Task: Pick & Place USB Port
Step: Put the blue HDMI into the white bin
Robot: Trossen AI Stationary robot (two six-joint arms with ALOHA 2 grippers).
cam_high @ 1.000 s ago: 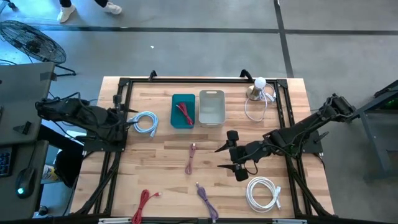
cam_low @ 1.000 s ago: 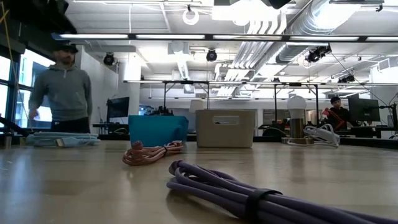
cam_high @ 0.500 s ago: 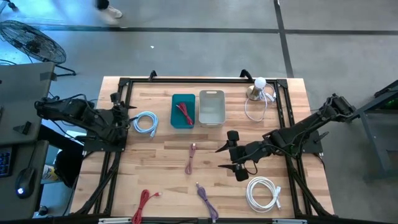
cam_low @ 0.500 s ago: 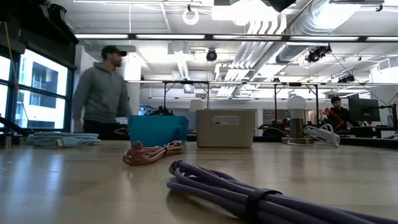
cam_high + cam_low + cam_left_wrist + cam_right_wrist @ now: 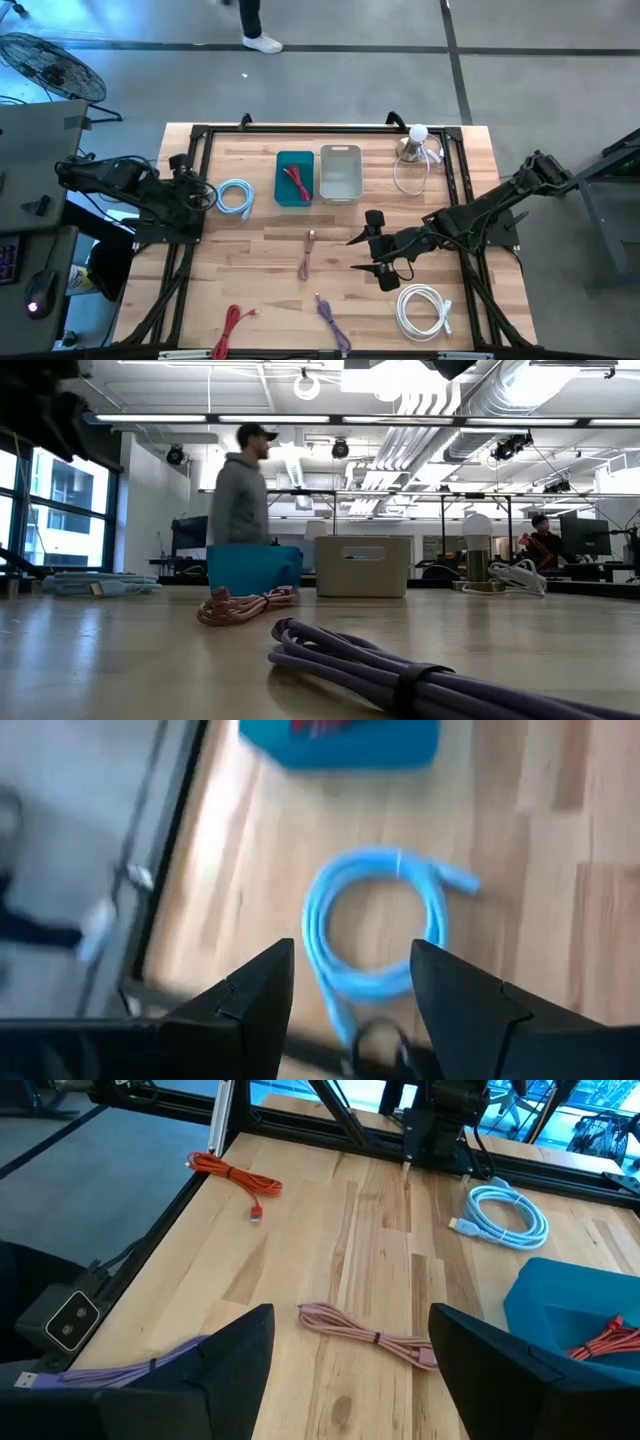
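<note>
While its two dark fingers (image 5: pixel 250 1010) stand apart with nothing between them, the left gripper (image 5: pixel 205 193) hangs at the left edge of the wooden tabletop (image 5: pixel 270 240), just beside the coiled light-blue USB cable (image 5: pixel 235 196) lying flat on the wood. Beyond that coil sits the teal rectangular plastic bin (image 5: pixel 294 178) with a red cable (image 5: pixel 298 180) inside, and just beside it the grey rectangular plastic bin (image 5: pixel 340 172). Over the middle of the tabletop the right gripper (image 5: pixel 362 252) also holds its fingers (image 5: pixel 220 1355) wide apart and empty, near the bundled pink cable (image 5: pixel 308 253). A coiled white cable (image 5: pixel 423 309) lies close by the right gripper. A bundled purple cable (image 5: pixel 331 321) and a bundled red-orange cable (image 5: pixel 233 326) rest along the near edge. A white-domed lamp (image 5: pixel 415 143) stands at the far right corner. A person (image 5: pixel 240 490) shows in the room behind.
</note>
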